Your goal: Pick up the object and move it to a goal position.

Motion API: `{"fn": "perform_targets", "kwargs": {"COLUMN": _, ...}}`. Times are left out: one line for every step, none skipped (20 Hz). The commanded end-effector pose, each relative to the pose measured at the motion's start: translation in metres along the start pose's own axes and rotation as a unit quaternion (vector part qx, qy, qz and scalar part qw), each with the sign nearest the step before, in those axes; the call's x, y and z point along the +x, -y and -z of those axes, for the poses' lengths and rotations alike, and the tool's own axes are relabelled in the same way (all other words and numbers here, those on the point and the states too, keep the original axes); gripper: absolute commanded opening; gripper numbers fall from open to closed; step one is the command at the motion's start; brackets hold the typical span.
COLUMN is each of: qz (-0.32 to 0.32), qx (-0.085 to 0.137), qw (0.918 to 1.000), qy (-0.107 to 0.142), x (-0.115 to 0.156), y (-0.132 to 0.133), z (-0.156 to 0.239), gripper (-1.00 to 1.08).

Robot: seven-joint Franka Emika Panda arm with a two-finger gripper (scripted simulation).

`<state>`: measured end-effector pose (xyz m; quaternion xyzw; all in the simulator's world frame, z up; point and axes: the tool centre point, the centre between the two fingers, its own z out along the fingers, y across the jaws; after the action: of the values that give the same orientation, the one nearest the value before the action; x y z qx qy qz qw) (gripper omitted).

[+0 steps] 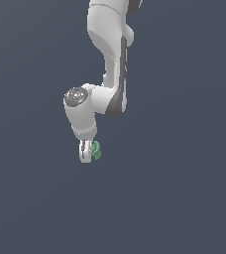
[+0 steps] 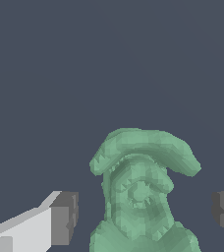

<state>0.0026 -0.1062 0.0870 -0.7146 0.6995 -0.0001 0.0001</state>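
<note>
Exterior view: the green object (image 1: 96,150) sits at the tip of the lowered hand (image 1: 86,153); wrist view: hand (image 2: 146,212) spread wide around the untouched object (image 2: 142,197), seemingly light, rigid, best pinched across its narrow ridged middle.

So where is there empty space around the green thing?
Bare grey ground lies all around the arm. It is tight only at the gripper: in the wrist view the green thing sits between the pads, with small gaps on each side.

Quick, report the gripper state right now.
Gripper: open, fingers apart with clear gaps on both sides of the green object; not gripping it.
</note>
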Motion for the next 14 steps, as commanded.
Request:
{"fn": "perform_targets", "kwargs": {"qz": -0.001, "qx": 0.0, "qw": 1.0, "qy": 0.0, "x": 0.0, "y": -0.001, "z": -0.013, "gripper": 1.0}}
{"fn": "perform_targets", "kwargs": {"qz": -0.001, "qx": 0.0, "qw": 1.0, "qy": 0.0, "x": 0.0, "y": -0.001, "z": -0.016, "gripper": 1.0}}
{"fn": "perform_targets", "kwargs": {"qz": -0.001, "qx": 0.0, "qw": 1.0, "qy": 0.0, "x": 0.0, "y": -0.001, "z": -0.019, "gripper": 1.0}}
{"fn": "perform_targets", "kwargs": {"qz": -0.001, "qx": 0.0, "qw": 1.0, "qy": 0.0, "x": 0.0, "y": 0.0, "z": -0.021, "gripper": 1.0}}
{"fn": "perform_targets", "kwargs": {"qz": -0.001, "qx": 0.0, "qw": 1.0, "qy": 0.0, "x": 0.0, "y": 0.0, "z": -0.023, "gripper": 1.0}}
{"fn": "perform_targets", "kwargs": {"qz": -0.001, "qx": 0.0, "qw": 1.0, "qy": 0.0, "x": 0.0, "y": 0.0, "z": -0.023, "gripper": 1.0}}
{"fn": "perform_targets", "kwargs": {"qz": -0.001, "qx": 0.0, "qw": 1.0, "qy": 0.0, "x": 0.0, "y": 0.0, "z": -0.023, "gripper": 1.0}}
{"fn": "perform_targets", "kwargs": {"qz": -0.001, "qx": 0.0, "qw": 1.0, "qy": 0.0, "x": 0.0, "y": 0.0, "z": -0.023, "gripper": -1.0}}
{"fn": "perform_targets", "kwargs": {"qz": -0.001, "qx": 0.0, "qw": 1.0, "qy": 0.0, "x": 0.0, "y": 0.0, "z": -0.023, "gripper": -1.0}}
{"fn": "perform_targets", "kwargs": {"qz": -0.001, "qx": 0.0, "qw": 1.0, "qy": 0.0, "x": 0.0, "y": 0.0, "z": -0.023, "gripper": -1.0}}
{"fn": "perform_targets", "kwargs": {"qz": -0.001, "qx": 0.0, "qw": 1.0, "qy": 0.0, "x": 0.0, "y": 0.0, "z": -0.023, "gripper": -1.0}}
{"fn": "perform_targets", "kwargs": {"qz": -0.001, "qx": 0.0, "qw": 1.0, "qy": 0.0, "x": 0.0, "y": 0.0, "z": -0.023, "gripper": -1.0}}
{"fn": "perform_targets", "kwargs": {"qz": -0.001, "qx": 0.0, "qw": 1.0, "qy": 0.0, "x": 0.0, "y": 0.0, "z": -0.023, "gripper": -1.0}}
{"fn": "perform_targets", "kwargs": {"qz": -0.001, "qx": 0.0, "qw": 1.0, "qy": 0.0, "x": 0.0, "y": 0.0, "z": -0.023, "gripper": -1.0}}
